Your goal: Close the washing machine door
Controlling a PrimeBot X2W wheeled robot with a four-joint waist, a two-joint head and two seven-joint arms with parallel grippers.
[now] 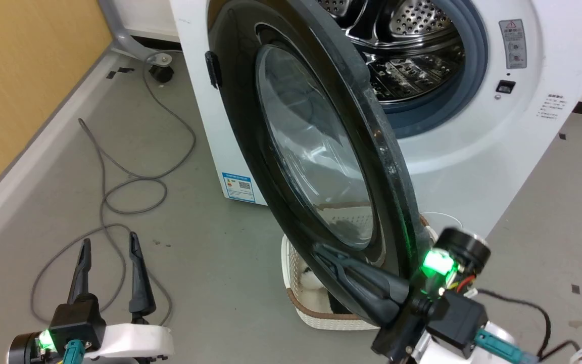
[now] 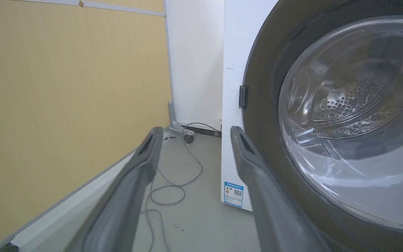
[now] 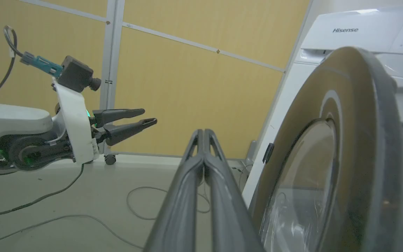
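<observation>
Halfway open, the washing machine door faces left.

Washing machine door before washing machine, basket beneath, cable leftward.

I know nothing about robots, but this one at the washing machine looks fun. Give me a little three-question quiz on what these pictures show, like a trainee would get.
1. Fill in: on the floor under the washing machine door stands a cream ___.
2. The right pincer has its fingers: A) spread wide, B) pressed together, C) wrapped round a cable.
3. True or false: the door is fully shut.

Key: 1 basket; 2 B; 3 false, the steel drum shows behind it.
</observation>
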